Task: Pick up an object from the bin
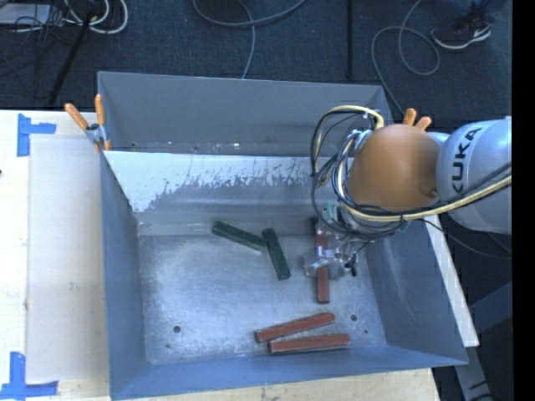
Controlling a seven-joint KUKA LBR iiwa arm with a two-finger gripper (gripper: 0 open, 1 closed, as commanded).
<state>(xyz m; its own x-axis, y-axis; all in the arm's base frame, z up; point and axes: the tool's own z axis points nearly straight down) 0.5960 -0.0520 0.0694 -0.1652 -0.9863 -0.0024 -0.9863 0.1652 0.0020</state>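
light: bright inside bin [209, 178] | glare: pale sheen on back wall | floor [251, 23] behind: dim

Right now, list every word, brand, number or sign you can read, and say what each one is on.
"KUKA": on the white arm, printed up its side.
Nothing else: the bin, the green sticks and the brown sticks carry no lettering I can read.

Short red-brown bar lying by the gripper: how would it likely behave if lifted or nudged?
The short red-brown bar looks straight and flat-sided, so probably stiff and likelier to slide than roll. Being small, it is probably light. It lies apart from the two long red-brown bars, so a nudge should leave them alone.
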